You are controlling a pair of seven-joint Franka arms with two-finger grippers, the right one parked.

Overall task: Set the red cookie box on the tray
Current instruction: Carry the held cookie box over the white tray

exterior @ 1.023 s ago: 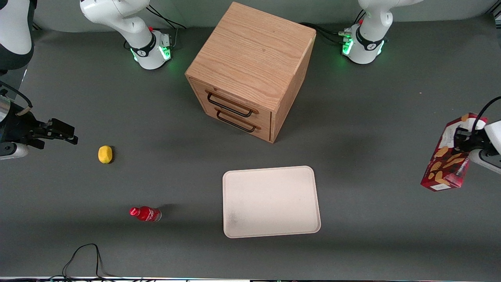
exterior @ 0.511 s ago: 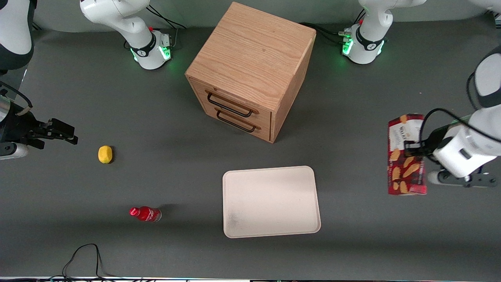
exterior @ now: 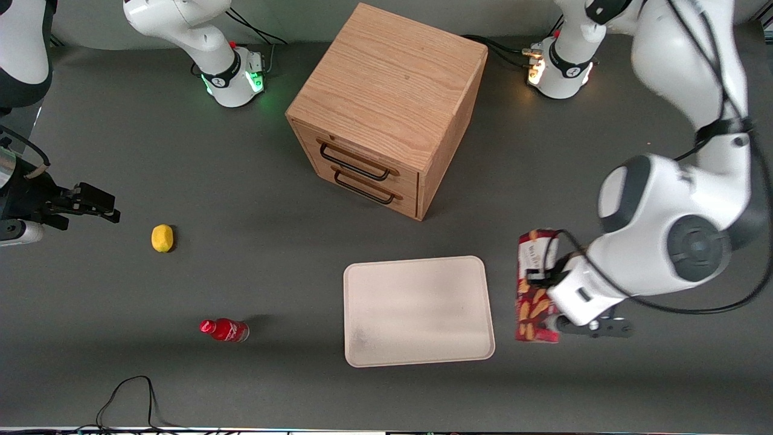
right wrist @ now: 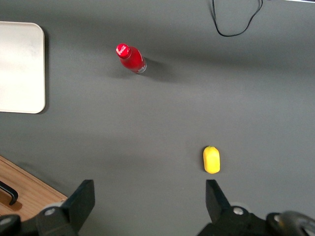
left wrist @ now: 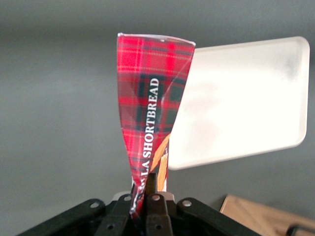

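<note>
The red cookie box (exterior: 534, 284) is hanging in the air at the lower right of the front picture, just beside the tray (exterior: 418, 311). The gripper (exterior: 542, 289) is pinching it tight.

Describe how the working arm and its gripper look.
The left arm has glossy white rounded shells with dark grey round joint caps and black cables looping along it. Its base ring glows amber. The gripper is black, with slim black fingers and visible screw heads.
</note>
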